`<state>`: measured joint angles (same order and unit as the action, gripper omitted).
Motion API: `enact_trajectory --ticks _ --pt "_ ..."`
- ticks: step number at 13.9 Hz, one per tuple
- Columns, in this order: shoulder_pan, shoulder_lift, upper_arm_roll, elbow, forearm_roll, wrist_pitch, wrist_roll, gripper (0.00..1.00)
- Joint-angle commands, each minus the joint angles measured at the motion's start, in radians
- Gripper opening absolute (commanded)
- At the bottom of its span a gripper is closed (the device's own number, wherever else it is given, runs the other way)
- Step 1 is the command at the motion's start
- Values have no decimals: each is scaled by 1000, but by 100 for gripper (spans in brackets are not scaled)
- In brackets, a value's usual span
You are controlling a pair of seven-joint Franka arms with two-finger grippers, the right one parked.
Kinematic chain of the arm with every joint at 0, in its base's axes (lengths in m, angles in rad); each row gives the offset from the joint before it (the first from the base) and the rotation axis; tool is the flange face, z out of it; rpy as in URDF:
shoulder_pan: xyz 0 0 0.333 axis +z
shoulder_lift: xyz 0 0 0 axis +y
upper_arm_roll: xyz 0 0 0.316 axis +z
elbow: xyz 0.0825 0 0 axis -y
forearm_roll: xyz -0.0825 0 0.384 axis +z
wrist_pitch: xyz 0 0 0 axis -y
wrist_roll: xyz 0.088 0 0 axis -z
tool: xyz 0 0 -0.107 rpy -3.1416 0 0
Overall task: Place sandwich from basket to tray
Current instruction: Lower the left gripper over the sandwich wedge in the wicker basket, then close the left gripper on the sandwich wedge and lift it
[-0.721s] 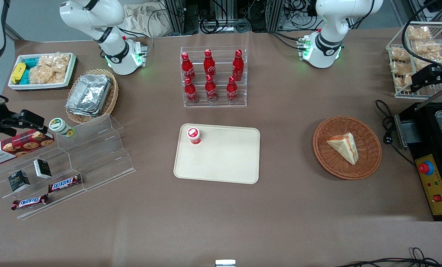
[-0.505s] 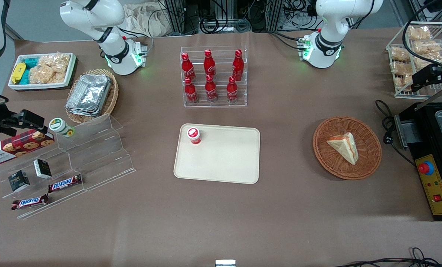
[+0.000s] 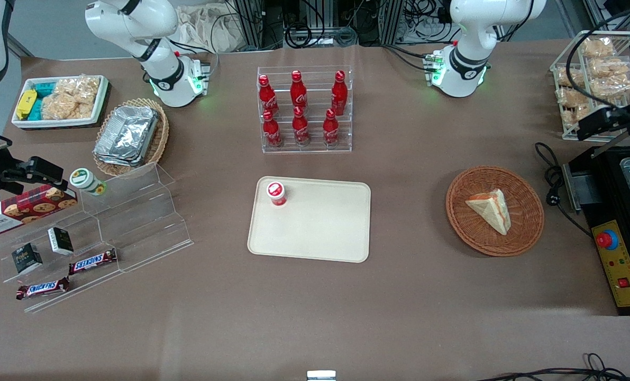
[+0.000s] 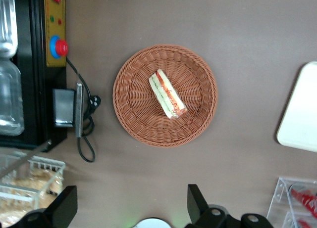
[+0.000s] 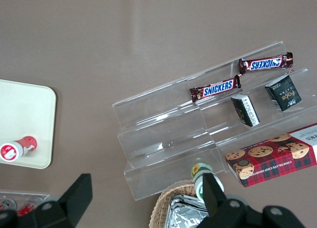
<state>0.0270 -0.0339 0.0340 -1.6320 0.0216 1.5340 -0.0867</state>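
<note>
The sandwich [image 3: 490, 210], a pale bread wedge with red and orange filling at its edge, lies in the round reddish-brown wicker basket [image 3: 468, 228]. The cream tray [image 3: 320, 227] sits flat mid-table, toward the parked arm from the basket. My gripper [image 3: 600, 120] hangs high over the working arm's end of the table, above and to the side of the basket, farther from the front camera. In the left wrist view the gripper [image 4: 131, 202] is open and holds nothing, well apart from the sandwich [image 4: 167, 94], the basket [image 4: 138, 112] and the tray's corner [image 4: 302, 114].
A small red-capped bottle [image 3: 276, 193] stands on the tray's corner. A black appliance [image 3: 621, 227] with a red button and its cable [image 3: 553, 185] lie beside the basket. A cola bottle rack [image 3: 304, 111] stands farther from the front camera than the tray. A wire rack of snack bags [image 3: 595, 69] sits near my gripper.
My gripper has shifted slightly toward the basket, still high above the table. The sandwich, basket and tray have not moved.
</note>
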Motion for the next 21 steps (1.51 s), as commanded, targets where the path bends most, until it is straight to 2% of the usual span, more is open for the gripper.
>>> enact_trajectory --ticks 1,5,8,14,18,21 --pt "-12 25 9 -81 -12 90 -108 100" --pt "-12 86 10 -241 -18 277 -257 100" --pt "-9 181 10 -282 -80 395 -298 100" --pt "-19 264 9 -489 -81 728 -412 100" --pt "-22 318 6 -564 -84 882 -470 100" --pt "-24 342 3 -574 -88 910 -472 100"
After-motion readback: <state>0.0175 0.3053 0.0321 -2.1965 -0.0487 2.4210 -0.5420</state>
